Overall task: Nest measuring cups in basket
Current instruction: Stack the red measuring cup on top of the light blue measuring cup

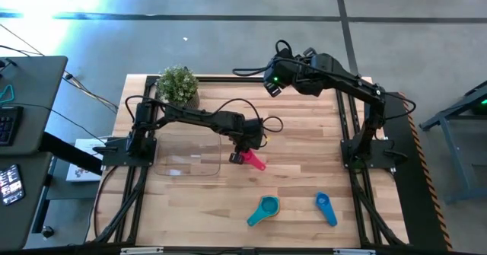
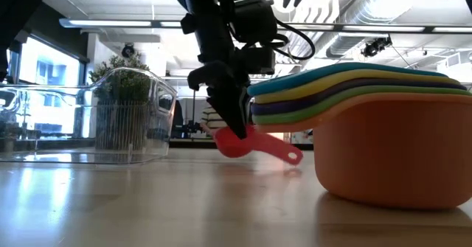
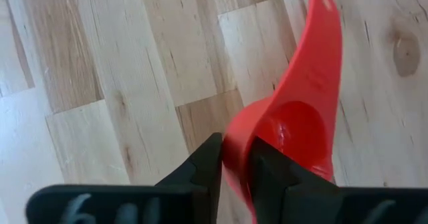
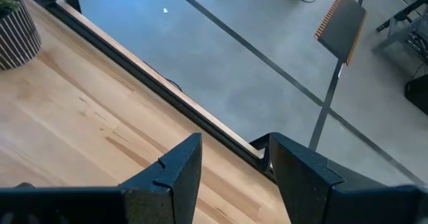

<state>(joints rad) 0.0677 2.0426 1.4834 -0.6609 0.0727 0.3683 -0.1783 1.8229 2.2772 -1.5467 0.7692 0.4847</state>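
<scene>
My left gripper (image 1: 242,153) is shut on the red-pink measuring cup (image 1: 253,160), just right of the clear basket (image 1: 189,157), which stands on the table's left half. The low view shows that gripper (image 2: 230,122) holding the cup (image 2: 251,145). A nested stack of cups (image 1: 264,208), light blue on top and orange at the bottom (image 2: 383,155), sits near the near edge. A blue cup (image 1: 326,208) lies alone to the stack's right. My right gripper (image 4: 234,174) is open, raised over the table's far edge. My left gripper pinches the wall of the red-pink cup's bowl (image 3: 235,150), one finger (image 3: 267,174) inside the bowl and one (image 3: 204,167) outside. The fingers come from above, pointing down. The cup is tilted and its handle (image 2: 284,152) slopes down toward the table's right. Whether it is clear of the table, I cannot tell.
A small potted plant (image 1: 178,86) stands at the far left corner, behind the basket. Bare wood lies between the basket, the stack and the right arm's base (image 1: 365,152). Dark frame rails run along the table's left and right sides.
</scene>
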